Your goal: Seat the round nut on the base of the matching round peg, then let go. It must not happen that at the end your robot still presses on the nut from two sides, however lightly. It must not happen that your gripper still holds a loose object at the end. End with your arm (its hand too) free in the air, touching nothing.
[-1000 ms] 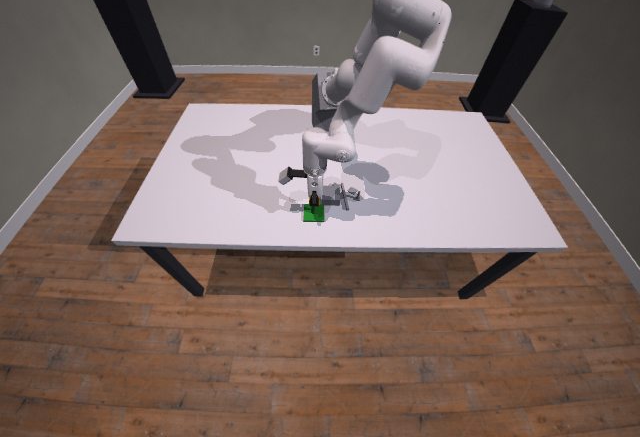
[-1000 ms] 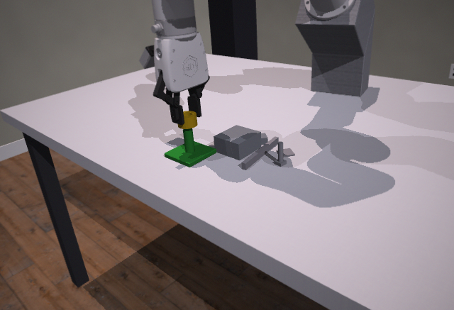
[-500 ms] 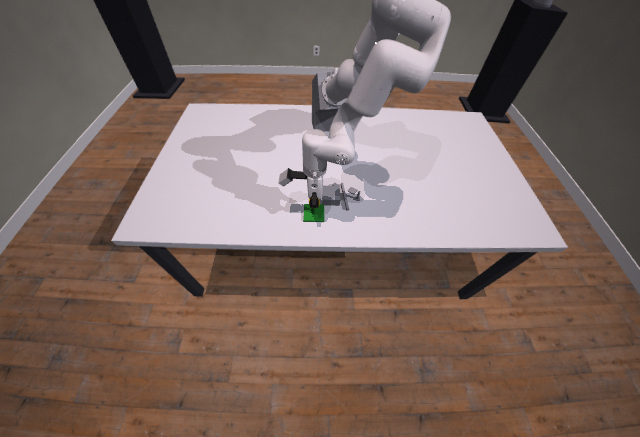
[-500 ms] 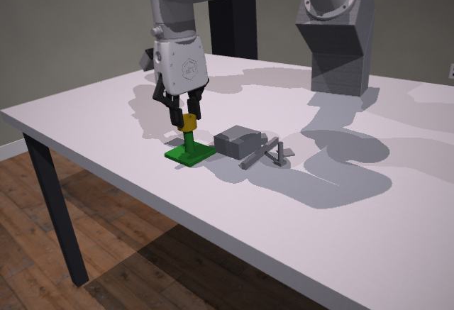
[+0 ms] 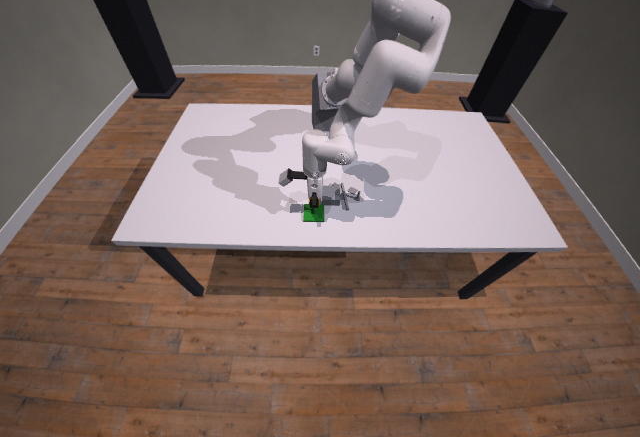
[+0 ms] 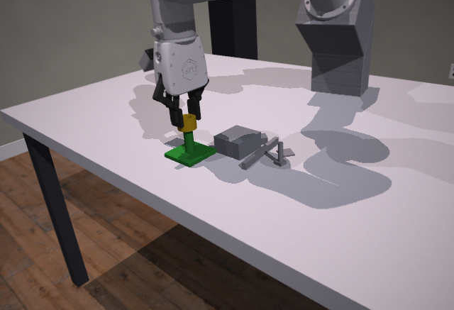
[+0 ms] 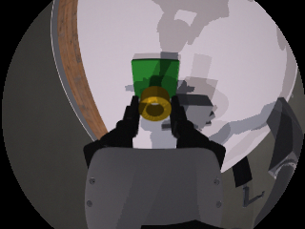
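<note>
At the near edge of the white table (image 6: 330,233), a green square base (image 6: 199,153) is seen lying flat, with a green round peg (image 6: 189,142) rising upright from its middle. The top of the peg is capped by the yellow round nut (image 6: 188,123), which is threaded over the peg's upper end and is held well above the base. The nut is clamped on both sides by the black fingers (image 6: 175,115) of the gripper (image 6: 185,115), which is pointed straight down. Just beside the base, a grey block (image 6: 236,140) and some thin grey bars (image 6: 261,154) are seen. Farther back, the arm's grey pedestal (image 6: 339,61) is set on the table.
</note>
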`<state>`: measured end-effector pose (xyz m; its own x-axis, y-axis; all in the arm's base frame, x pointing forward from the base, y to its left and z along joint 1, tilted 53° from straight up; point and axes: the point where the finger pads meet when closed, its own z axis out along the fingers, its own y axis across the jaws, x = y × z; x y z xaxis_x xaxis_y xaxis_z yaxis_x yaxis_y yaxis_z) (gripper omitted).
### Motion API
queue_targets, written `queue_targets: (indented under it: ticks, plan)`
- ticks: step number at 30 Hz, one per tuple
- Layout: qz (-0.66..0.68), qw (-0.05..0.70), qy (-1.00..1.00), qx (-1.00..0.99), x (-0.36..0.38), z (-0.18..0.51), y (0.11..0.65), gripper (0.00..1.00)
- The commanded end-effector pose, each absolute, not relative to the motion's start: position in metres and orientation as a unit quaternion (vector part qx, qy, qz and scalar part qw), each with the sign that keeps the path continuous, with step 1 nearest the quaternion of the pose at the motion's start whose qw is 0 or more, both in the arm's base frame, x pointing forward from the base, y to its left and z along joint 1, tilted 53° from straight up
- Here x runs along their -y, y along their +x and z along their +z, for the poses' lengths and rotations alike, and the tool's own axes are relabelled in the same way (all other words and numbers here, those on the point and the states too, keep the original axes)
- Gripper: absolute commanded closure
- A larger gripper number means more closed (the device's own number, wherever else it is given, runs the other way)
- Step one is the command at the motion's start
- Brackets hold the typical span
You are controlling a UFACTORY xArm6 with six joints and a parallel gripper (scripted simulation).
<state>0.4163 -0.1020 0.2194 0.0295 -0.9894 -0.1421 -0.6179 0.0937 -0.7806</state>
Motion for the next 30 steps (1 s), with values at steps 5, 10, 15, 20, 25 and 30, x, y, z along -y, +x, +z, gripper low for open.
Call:
queue_targets:
  ticks: [5, 10, 15, 20, 25, 30]
  plan:
    - [-0.26, 0.359, -0.621, -0.647, 0.1022, 0.2193, 0.4178, 1.0]
    - [-0.26, 0.359, -0.621, -0.647, 0.102, 0.2182, 0.4194, 1.0]
    - [-0.26, 0.359, -0.621, -0.647, 0.1017, 0.2171, 0.4209, 1.0]
    - [-0.259, 0.359, -0.621, -0.647, 0.1017, 0.2167, 0.4215, 1.0]
    - [-0.259, 0.359, -0.621, -0.647, 0.1016, 0.2164, 0.4219, 1.0]
    - [-0.259, 0.358, -0.621, -0.647, 0.1016, 0.2164, 0.4219, 1.0]
